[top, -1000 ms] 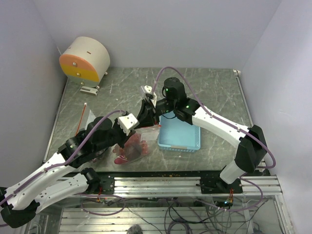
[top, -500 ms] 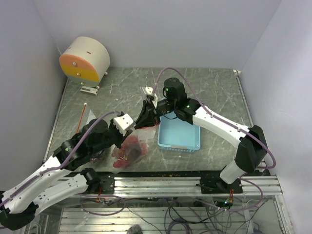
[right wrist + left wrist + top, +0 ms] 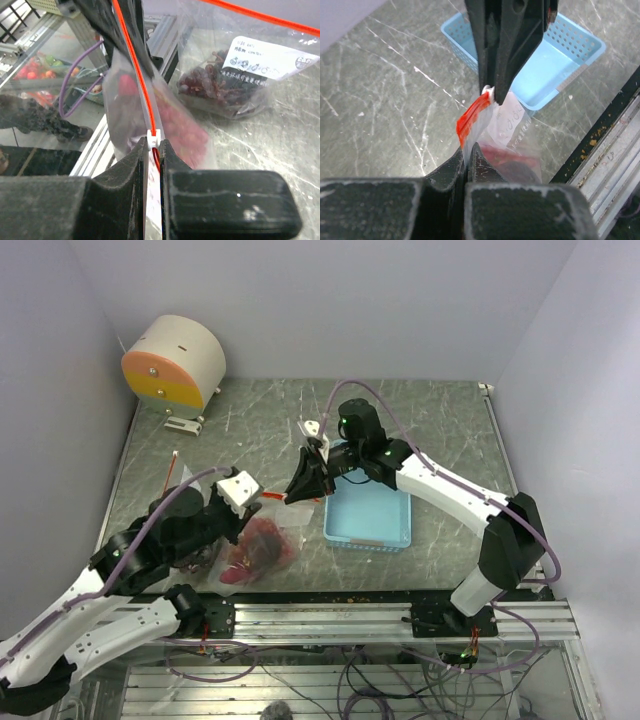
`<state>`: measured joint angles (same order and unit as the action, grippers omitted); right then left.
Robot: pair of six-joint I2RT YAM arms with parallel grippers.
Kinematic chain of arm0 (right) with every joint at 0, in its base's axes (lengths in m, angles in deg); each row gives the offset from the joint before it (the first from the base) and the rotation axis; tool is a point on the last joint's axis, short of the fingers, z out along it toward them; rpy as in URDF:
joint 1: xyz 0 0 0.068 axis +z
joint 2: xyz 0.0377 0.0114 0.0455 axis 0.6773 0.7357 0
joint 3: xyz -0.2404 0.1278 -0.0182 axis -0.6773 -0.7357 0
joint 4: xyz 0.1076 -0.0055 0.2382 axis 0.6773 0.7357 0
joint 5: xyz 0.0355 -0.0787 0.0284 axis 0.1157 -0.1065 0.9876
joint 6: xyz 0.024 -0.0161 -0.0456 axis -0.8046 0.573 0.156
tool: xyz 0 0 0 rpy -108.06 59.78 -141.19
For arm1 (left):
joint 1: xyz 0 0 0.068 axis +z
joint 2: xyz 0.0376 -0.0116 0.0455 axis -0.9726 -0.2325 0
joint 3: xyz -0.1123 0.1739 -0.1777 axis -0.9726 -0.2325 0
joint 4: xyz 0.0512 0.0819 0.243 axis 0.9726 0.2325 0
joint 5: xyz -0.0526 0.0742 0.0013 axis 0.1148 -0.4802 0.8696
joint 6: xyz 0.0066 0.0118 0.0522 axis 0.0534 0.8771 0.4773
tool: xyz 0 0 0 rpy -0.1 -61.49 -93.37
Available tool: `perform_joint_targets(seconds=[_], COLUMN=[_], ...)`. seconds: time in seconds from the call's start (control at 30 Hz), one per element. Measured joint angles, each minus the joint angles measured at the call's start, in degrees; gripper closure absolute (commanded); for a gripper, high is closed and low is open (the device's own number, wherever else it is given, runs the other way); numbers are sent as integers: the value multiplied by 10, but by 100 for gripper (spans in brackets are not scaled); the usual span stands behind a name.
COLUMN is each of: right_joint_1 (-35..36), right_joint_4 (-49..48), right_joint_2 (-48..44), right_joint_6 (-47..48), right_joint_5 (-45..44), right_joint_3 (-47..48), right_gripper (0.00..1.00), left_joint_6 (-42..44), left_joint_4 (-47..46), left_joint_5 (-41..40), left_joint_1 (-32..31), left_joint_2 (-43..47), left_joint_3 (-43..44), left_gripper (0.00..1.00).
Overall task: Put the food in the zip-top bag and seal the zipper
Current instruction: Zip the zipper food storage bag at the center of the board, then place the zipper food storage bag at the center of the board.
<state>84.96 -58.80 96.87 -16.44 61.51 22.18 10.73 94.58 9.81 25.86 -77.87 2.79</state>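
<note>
Top view first: compared with a second ago, the left gripper has pulled back toward the near-left, and the zip-top bag has slid left with it, away from the blue tray. The right gripper has dropped lower and nearer. The zipper is now a short orange line strung between the two of them. The food sits red inside the bag on the table, partly under the left arm. From here I can make out the right gripper's fingers.

Left wrist: the left gripper is pressed together on the near end of the zipper. The right gripper pinches the far end. The food is a dark blur low in the bag.

Right wrist: the right gripper is clamped on the zipper right at a small white slider. The food shows pinkish through the plastic. Farther back, dark grapes lie under labelled plastic; can't tell if that's the same bag.
</note>
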Motion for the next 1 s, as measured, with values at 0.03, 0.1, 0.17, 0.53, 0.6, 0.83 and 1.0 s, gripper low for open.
perform_joint_targets(seconds=[0.03,0.1,0.17,0.53,0.6,0.83,1.0], right_joint_1=[-4,-14,-28,-117,-119,-137,-136], right_joint_4=[6,11,14,17,7,-32,-42], right_joint_2=[0,-1,-1,-1,2,4,-27], right_joint_6=[10,27,39,52,31,-87,-160], right_joint_5=[2,7,12,61,41,-107,-230], right_joint_3=[-1,-8,-18,-66,-66,-73,-84], right_gripper=[97,97,97,58,2,0,0], left_joint_6=[0,0,0,-2,-5,-42,-60], left_joint_4=[6,13,21,56,51,-24,-127], left_joint_5=[-7,-25,-42,-126,-135,-188,-218], left_joint_1=[0,0,0,-1,-1,-1,-1], left_joint_2=[6,20,33,94,95,71,14], left_joint_3=[6,19,32,79,71,46,22], left_gripper=[93,93,93,93,93,93,75])
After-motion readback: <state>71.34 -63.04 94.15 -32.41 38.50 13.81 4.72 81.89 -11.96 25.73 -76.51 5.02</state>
